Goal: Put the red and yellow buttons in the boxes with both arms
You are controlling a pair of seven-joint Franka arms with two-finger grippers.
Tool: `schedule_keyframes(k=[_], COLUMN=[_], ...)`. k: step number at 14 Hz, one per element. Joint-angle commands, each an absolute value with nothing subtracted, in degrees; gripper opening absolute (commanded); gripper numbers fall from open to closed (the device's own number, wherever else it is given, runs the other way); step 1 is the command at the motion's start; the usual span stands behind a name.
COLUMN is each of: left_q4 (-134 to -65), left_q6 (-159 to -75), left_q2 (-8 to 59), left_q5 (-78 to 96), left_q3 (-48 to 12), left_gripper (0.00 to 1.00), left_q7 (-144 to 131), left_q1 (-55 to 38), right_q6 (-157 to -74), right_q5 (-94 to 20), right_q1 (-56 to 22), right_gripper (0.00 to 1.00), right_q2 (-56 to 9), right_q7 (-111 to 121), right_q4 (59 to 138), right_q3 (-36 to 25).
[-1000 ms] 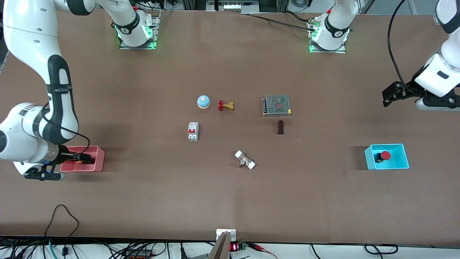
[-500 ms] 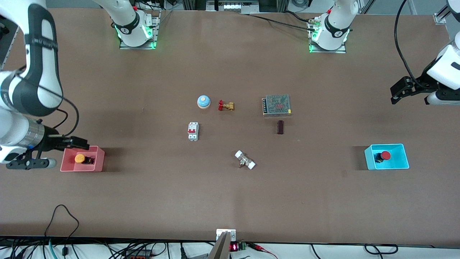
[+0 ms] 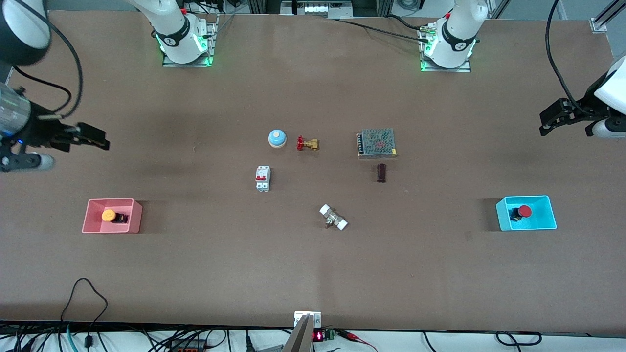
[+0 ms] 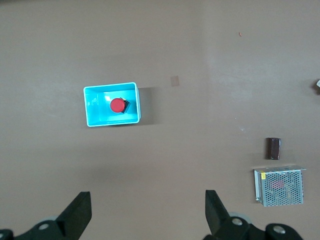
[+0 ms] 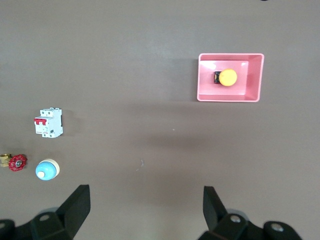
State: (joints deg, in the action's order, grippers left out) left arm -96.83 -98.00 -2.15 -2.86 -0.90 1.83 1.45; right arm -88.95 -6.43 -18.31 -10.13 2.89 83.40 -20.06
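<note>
The brown table [image 3: 313,274] carries a pink bin [image 3: 133,215] toward the right arm's end and a cyan bin [image 3: 547,212] toward the left arm's end. Near the middle lie a blue dome bell [image 3: 277,138] just beside a red-handled brass valve [image 3: 307,143], a white circuit breaker [image 3: 262,178], a metal mesh power supply [image 3: 376,143], a small dark block [image 3: 381,172], and a white-ended fitting [image 3: 333,217] nearest the front camera.

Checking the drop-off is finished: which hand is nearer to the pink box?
The right hand. It hangs open over bare table, toward the robots' bases from the pink box holding the yellow button. The left hand hangs open at the table's other end.
</note>
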Motion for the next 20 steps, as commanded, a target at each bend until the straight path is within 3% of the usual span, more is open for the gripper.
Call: schedule_keyframes(k=[1,4,11,20], left_q4=[-95.5,-91.8,-94.7,-94.1], left_q6=[-94.4,-89.1,-94.6,-91.5], left_q2=[-2.5,-2.4,-4.2,-4.7], left_q5=[-0.7,4.7,-3.5,-3.2], left_q3=[-0.2,0.5,-2.6,-2.5], left_gripper=[1.0,1.0,1.0,1.0], left_q7=[2.6,2.4,0.5,-0.1], left_q1=[0.6,1.0,1.0,1.1], right_q6=[-88.7,-88.9,-90.3,-90.5], right_q5=[-5.5,-2.9,1.2,0.5], right_q1=[-14.0,-1.7,-2.1,-1.8], right_gripper=[1.0,1.0,1.0,1.0], right_q2=[-8.3,-7.8,-2.0,1.0], right_q7=[2.9,2.9,1.9,1.5], right_q4=[85.0,85.0,90.1,93.6], right_q3=[-17.7,-5.1,-4.5,-4.6])
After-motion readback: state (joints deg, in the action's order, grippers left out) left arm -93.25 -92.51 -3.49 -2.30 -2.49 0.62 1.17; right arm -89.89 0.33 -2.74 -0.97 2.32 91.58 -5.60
